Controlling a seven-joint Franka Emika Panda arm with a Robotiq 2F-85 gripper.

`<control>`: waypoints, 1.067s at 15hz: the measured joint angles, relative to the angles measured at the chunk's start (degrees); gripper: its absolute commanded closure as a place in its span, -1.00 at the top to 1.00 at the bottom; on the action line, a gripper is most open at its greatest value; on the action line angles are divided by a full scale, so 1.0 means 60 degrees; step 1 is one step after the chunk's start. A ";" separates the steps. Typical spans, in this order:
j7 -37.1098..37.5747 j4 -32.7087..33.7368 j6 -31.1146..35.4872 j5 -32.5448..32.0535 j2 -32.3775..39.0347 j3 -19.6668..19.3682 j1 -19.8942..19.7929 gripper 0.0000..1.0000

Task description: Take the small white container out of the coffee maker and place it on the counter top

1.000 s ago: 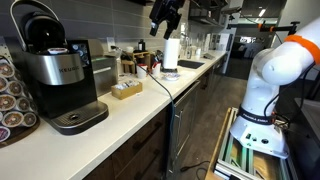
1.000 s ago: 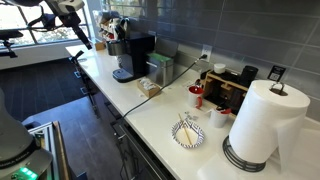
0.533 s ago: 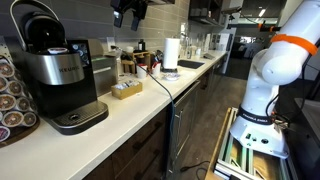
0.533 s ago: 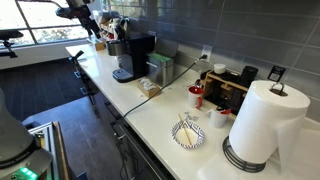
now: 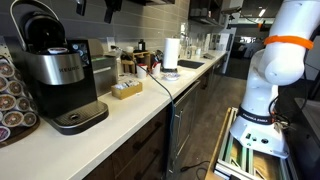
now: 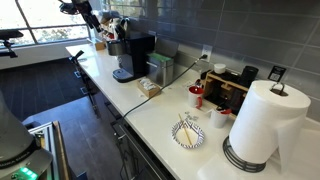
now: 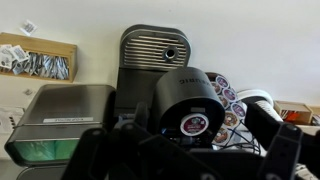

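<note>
Tool [image 7: 190, 150] is wide open: in the wrist view the two dark fingers [image 7: 95, 158] sit spread at the bottom corners with nothing between them. In both exterior views the tool [image 5: 112, 5] [image 6: 88, 11] hangs high above the table [image 5: 150, 100] and is cut off by the top edge of the frame.

Coffee maker [image 7: 165, 90] is directly below the tool and well apart from it, with no contact. The wrist view looks straight down onto its round head. A small pod [image 7: 195, 124] sits in the head just ahead of the gap between the fingers. Its lid reads reddish with a pale mark, and I can't tell the body colour from here. That's the task item, and it's inside the machine, not on the table.

The ribbed drip tray [image 7: 155, 45] is beyond the head, further from the tool. The grey recycle bin [image 7: 62, 120] is touching the machine, off to the side of one finger. The pod carousel [image 7: 228, 98] is on the opposite side, near the other finger. The box of packets [image 7: 35, 62] is past the bin, at the far edge.

In an exterior view the coffee maker [image 5: 55, 70] has its lid handle raised, and the tool is above it, offset toward the paper towel roll [image 5: 172, 52]. The small box [image 5: 127, 90] sits on the table below the tool, between the machine and the roll. In an exterior view the coffee maker [image 6: 133, 55] is lower than the tool, and the patterned bowl [image 6: 188, 133] is well apart from it.
</note>
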 measured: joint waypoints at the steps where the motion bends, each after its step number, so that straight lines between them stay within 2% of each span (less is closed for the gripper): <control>1: 0.0002 0.0045 0.0000 -0.0008 0.0043 0.0001 0.0037 1.00; 3: 0.0153 0.0073 0.0000 -0.0011 0.0065 -0.0048 0.0067 1.00; 5: 0.1303 0.0069 0.0030 -0.0432 0.0086 -0.0027 0.0077 1.00; 8: 0.3351 0.0064 0.0270 -0.1548 0.0216 0.0436 -0.0085 1.00; 11: 0.5401 0.0084 0.0323 -0.3507 0.0407 0.1023 -0.0236 1.00; 14: 0.6859 0.0181 0.0188 -0.5848 0.0707 0.1682 -0.0274 1.00; 16: 0.7601 0.0442 -0.0285 -0.7196 0.1143 0.1738 0.0128 1.00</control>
